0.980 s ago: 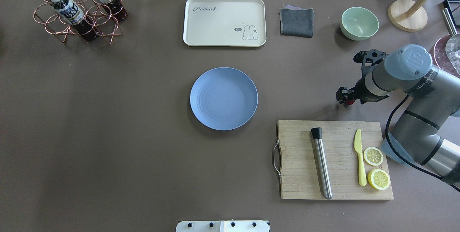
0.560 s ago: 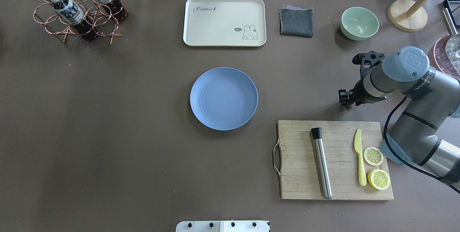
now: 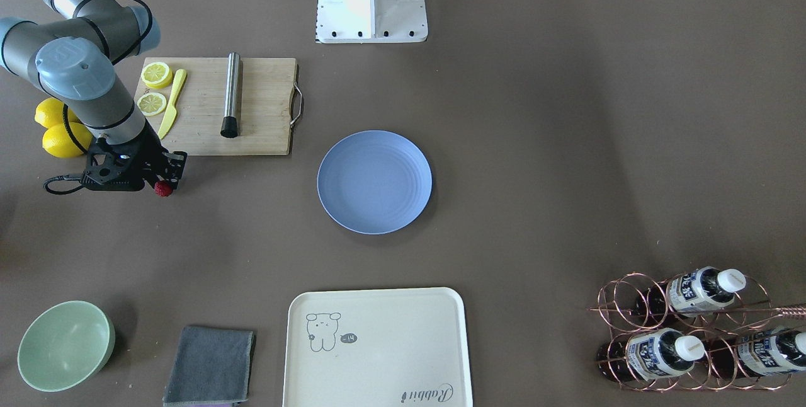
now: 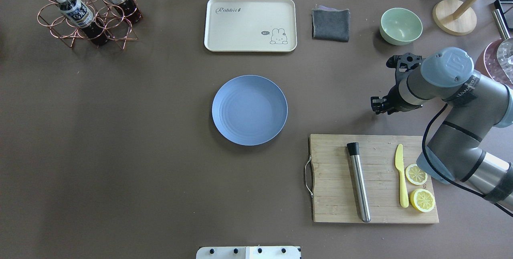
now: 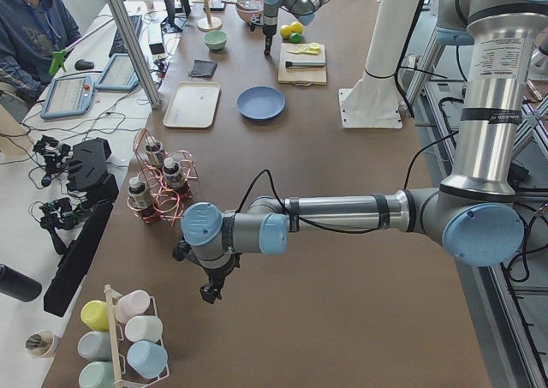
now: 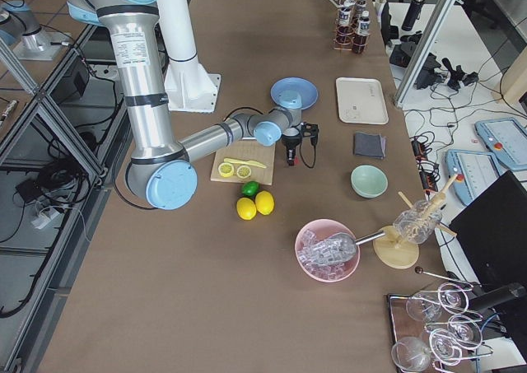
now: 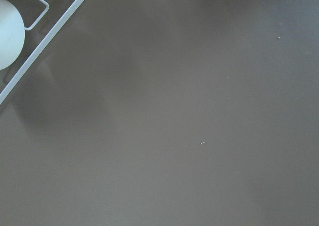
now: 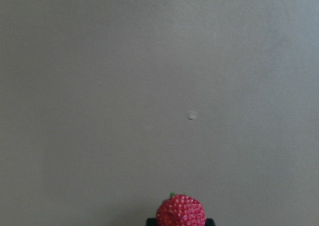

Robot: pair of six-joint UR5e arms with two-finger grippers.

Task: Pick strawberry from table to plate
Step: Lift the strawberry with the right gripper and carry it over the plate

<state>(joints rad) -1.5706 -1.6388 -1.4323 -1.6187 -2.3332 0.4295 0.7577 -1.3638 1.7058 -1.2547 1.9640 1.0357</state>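
Closest to the robot, the wooden board (image 4: 332, 179) lay on the desk (image 4: 120, 150) with lemon slices (image 4: 416, 174) on it. Just past the board, the right pincer (image 4: 376, 106) pointed down, and its two fingers were closed tight on the strawberry (image 3: 163, 189). The little red berry sat at the finger ends, over bare desk, well apart from the plate (image 4: 249, 110) in the middle. Farther on stood the green bowl (image 4: 400, 25) and the cream tray (image 4: 248, 26). The left pincer (image 5: 208, 292) hung at the desk's left end; we could not tell if it was open or closed.
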